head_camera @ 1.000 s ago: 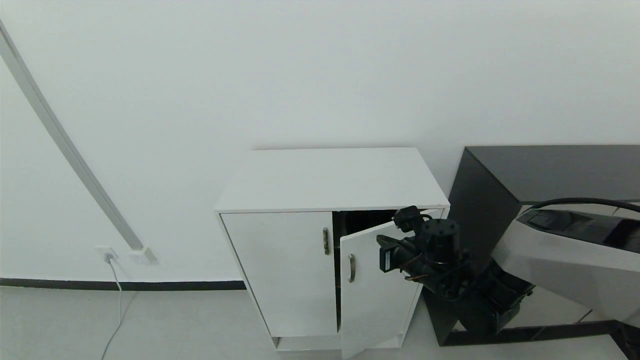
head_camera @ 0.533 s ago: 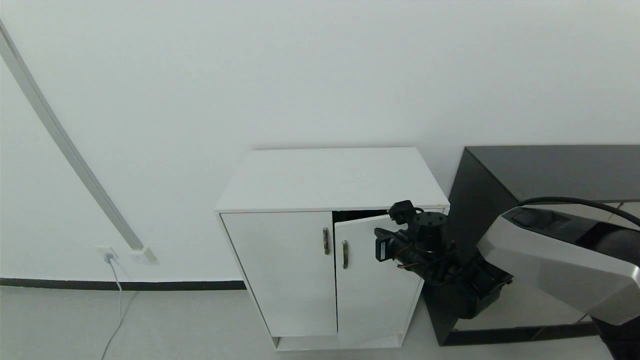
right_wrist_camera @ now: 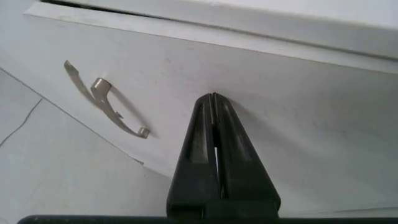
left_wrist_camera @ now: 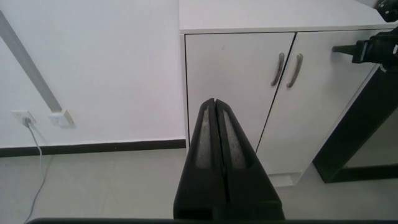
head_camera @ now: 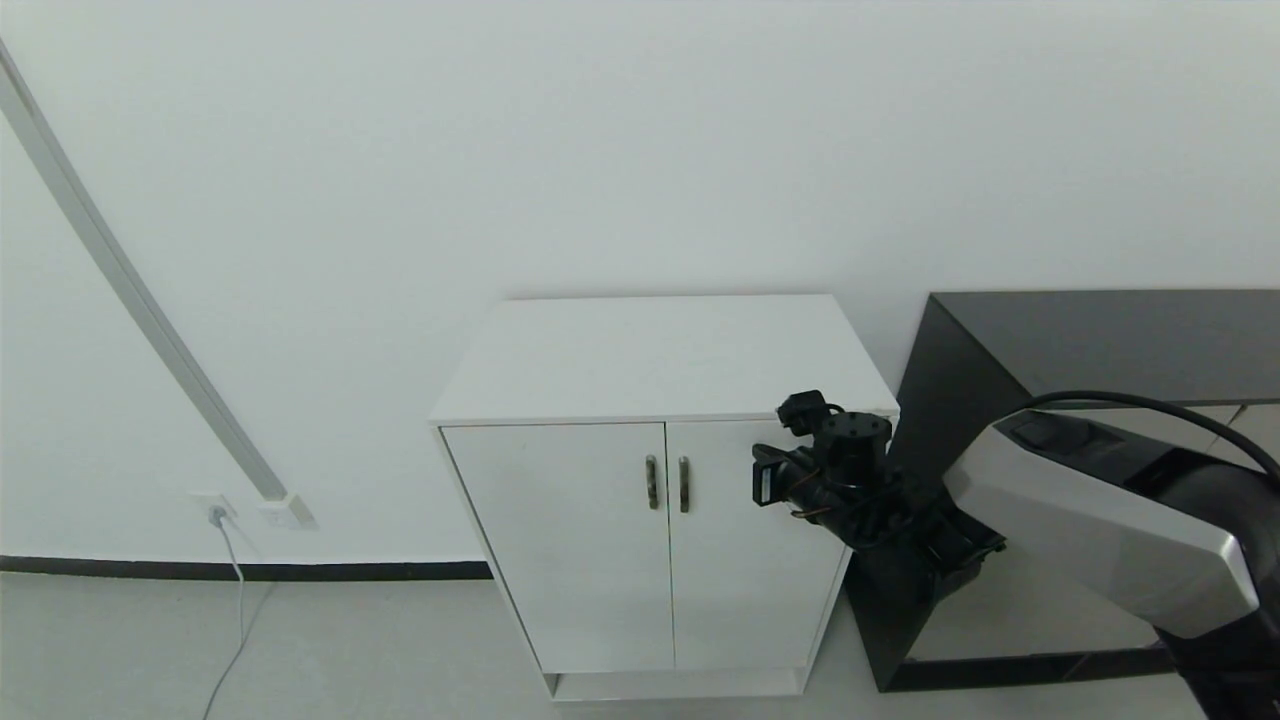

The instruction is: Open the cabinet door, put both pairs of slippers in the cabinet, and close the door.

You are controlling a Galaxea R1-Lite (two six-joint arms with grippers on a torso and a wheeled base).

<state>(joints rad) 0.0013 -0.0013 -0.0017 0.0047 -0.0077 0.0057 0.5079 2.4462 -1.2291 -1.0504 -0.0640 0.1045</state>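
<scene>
Cabinet [head_camera: 660,360]: both doors shut.
Right claw [right_wrist_camera: 214,101]: fingers together, tip seemingly touching right door [right_wrist_camera: 298,124].
Left claw [left_wrist_camera: 215,104]: fingers together, empty, well apart from cabinet.

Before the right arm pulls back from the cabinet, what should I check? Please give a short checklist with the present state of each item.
1. Right door level with left door, no gap between them: ok.
2. Right gripper shut, tip against the right door, away from its handle: ok.
3. Left gripper shut, empty, apart from the cabinet: ok.
4. Both pairs of slippers inside: cannot tell; the closed doors hide the inside.
</scene>
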